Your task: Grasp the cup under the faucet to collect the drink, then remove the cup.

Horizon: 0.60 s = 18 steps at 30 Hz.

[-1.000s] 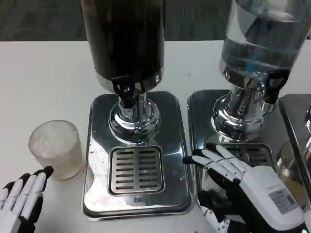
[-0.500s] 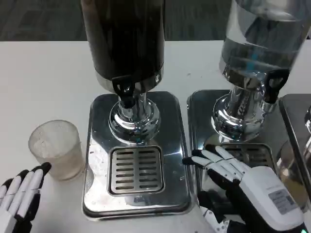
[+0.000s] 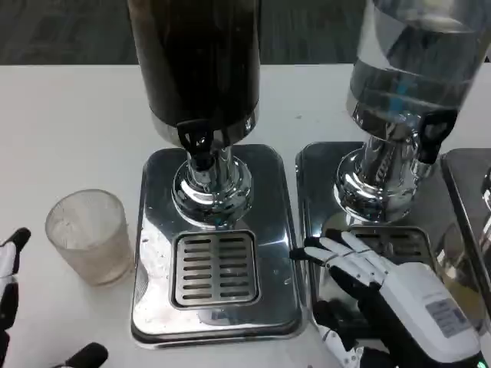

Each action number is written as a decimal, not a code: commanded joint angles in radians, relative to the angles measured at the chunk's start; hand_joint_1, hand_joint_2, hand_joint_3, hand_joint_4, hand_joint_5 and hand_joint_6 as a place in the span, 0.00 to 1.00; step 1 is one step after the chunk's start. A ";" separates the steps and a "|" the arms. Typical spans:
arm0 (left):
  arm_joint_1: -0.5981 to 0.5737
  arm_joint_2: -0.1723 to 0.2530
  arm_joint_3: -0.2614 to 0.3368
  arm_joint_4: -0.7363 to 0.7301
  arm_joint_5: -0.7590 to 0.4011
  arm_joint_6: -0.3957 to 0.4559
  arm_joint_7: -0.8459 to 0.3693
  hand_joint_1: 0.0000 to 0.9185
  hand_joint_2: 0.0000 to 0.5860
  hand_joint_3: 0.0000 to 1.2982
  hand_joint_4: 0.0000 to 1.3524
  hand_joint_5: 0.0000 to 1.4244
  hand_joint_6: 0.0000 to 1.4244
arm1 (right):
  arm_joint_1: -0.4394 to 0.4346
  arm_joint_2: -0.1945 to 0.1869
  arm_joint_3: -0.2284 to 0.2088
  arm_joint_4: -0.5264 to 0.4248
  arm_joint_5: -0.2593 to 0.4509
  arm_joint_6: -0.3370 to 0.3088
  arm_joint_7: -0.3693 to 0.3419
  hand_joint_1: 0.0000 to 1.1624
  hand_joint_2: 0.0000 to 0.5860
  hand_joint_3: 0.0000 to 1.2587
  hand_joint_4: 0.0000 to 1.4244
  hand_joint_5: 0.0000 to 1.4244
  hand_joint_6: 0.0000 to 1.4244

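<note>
We note the cup standing upright on the white table, just left of the drip tray under the dark dispenser and not beneath its faucet. The left hand sits at the frame's left edge, apart from the cup, fingers spread and holding nothing. The right hand rests over the neighbouring clear dispenser's tray, fingers extended and apart, empty.
</note>
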State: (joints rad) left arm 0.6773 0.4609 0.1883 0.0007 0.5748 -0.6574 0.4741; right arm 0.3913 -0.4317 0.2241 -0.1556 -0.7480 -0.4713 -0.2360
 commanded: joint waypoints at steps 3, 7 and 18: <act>-0.059 0.003 0.022 0.034 -0.072 -0.029 -0.051 0.00 0.04 0.00 0.00 0.01 0.02 | -0.003 0.007 -0.009 0.002 0.020 0.004 0.009 0.54 0.95 0.19 0.11 0.06 0.18; -0.093 0.011 0.030 0.044 -0.096 -0.028 -0.094 0.00 0.02 0.00 0.00 0.02 0.04 | -0.003 0.013 -0.009 0.007 0.023 0.007 0.009 0.54 0.95 0.19 0.11 0.06 0.19; -0.160 0.044 0.046 0.077 -0.133 -0.008 -0.215 0.00 0.00 0.00 0.00 0.03 0.05 | -0.013 0.043 0.008 0.013 0.014 0.009 0.017 0.53 0.94 0.19 0.12 0.07 0.19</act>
State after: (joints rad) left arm 0.5320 0.4831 0.2228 0.0627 0.4433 -0.6784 0.2861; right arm 0.3883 -0.3959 0.2262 -0.1482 -0.7364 -0.4694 -0.2244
